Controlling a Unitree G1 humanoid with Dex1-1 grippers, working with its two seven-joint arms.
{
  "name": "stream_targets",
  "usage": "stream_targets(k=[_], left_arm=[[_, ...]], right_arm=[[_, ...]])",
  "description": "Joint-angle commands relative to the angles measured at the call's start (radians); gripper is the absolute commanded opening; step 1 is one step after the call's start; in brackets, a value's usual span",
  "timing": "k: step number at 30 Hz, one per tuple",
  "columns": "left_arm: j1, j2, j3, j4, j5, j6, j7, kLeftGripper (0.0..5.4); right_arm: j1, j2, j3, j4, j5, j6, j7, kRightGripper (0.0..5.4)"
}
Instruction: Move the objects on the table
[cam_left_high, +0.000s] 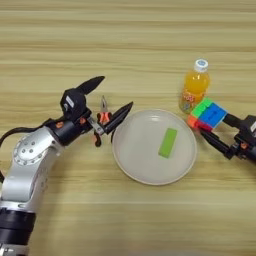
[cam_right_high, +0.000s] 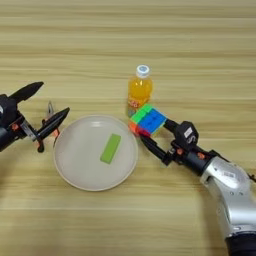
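At the left edge of the table (cam_left_high: 140, 40), the left arm reaches in from the lower corner, its silver forearm angled up and to the right. The left gripper (cam_left_high: 112, 97) has its two black fingers spread wide apart, one pointing up and right, the other pointing right toward the plate. Between those fingers, on the wood, lie the pliers (cam_left_high: 102, 120) with orange handles; whether a finger touches them cannot be told.

Just right of the pliers, near the middle, sits a round white plate (cam_left_high: 135, 160). The tip of the lower left finger ends close to its left rim. A flat light-green block (cam_left_high: 168, 142) lies on the plate, right of its centre, long side tilted slightly from upright.

Right of the plate and a little farther back stands a small orange-juice bottle (cam_right_high: 139, 92) with a white cap, upright on the table. Directly in front of it, touching or nearly touching its base, is a multicoloured cube (cam_right_high: 147, 121), showing green, blue, orange and red faces.

At the right, the right arm comes in from the lower right corner. The right gripper (cam_right_high: 152, 131) has its two fingers around the cube, one along the cube's far right side and one along its near side, not yet pinching it.
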Motion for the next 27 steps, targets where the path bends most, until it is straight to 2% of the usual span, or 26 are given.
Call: stream_targets(k=[1, 9, 21, 22, 27], left_arm=[[-0.008, -0.017, 0.021, 0.029, 0.014, -0.017, 0.027, 5.4], [-0.005, -0.04, 0.037, 0.109, 0.034, -0.053, 0.064, 5.4], [-0.01, -0.059, 0.059, 0.131, 0.032, -0.062, 0.074, 5.4], [-0.01, -0.061, 0.061, 0.132, 0.032, -0.062, 0.075, 5.4], [-0.012, -0.074, 0.073, 0.137, 0.034, -0.066, 0.089, 5.4]], right_arm=[[0.008, 0.01, -0.028, 0.028, -0.014, -0.018, -0.039, 3.34], [-0.013, 0.015, -0.041, 0.113, -0.062, -0.005, -0.116, 3.34], [-0.027, 0.034, -0.028, 0.157, -0.086, -0.004, -0.13, 3.34], [-0.027, 0.035, -0.028, 0.157, -0.086, -0.003, -0.13, 3.63], [-0.028, 0.041, -0.035, 0.154, -0.084, -0.007, -0.136, 4.07]])
